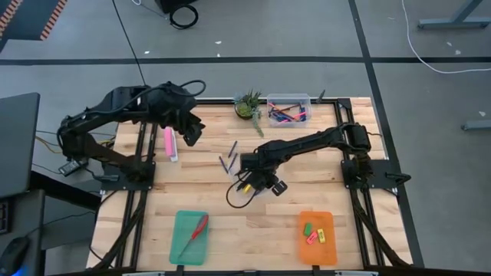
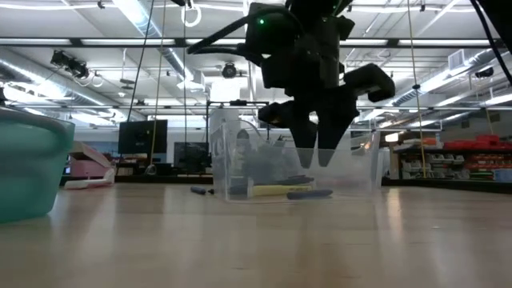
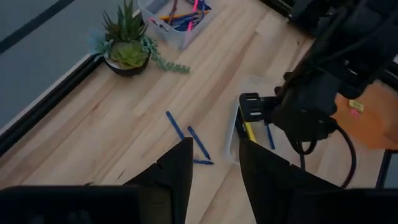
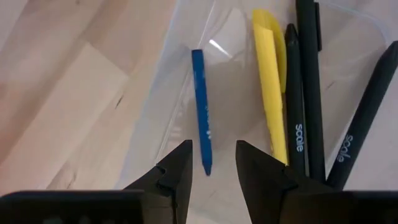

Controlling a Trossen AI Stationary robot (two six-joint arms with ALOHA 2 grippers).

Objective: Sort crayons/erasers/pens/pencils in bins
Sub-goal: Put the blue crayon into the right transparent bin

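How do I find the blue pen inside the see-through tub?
Look mid-table, where the right gripper hangs open over a clear tub. Inside lie a yellow pencil, black pencils and one blue pen. It is the only blue stick there, lying apart from the others.

I see one blue pen (image 4: 202, 112) lying flat inside a clear tub (image 4: 155, 118) mid-surface, beside a yellow pencil (image 4: 268, 93) and black pencils (image 4: 306, 87). Three more blue pens (image 3: 186, 140) lie loose on the wood just beside that tub. Small erasers (image 1: 316, 233) sit in the orange tray (image 1: 302, 247); the second clear tub (image 1: 289, 110) holds mixed sticks.
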